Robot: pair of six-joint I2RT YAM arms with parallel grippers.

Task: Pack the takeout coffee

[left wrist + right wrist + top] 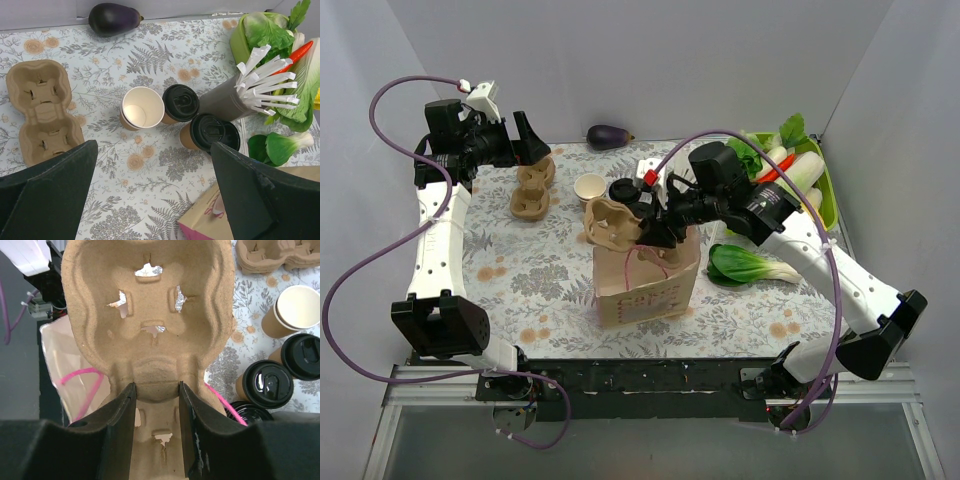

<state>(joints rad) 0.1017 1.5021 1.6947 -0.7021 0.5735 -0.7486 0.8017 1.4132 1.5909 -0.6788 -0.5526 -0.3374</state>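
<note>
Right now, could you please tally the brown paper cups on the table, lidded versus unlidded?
Black-lidded cups: 3, one only partly in view
Open cups: 2, one nested in the other
Total: 5

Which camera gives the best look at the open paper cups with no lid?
Left wrist: the open cups sit whole, near centre, their white inside showing. Top external shows the cups small; right wrist shows the cups at the right edge.

left gripper (152, 150) agape, right gripper (156, 387) — clamped
</note>
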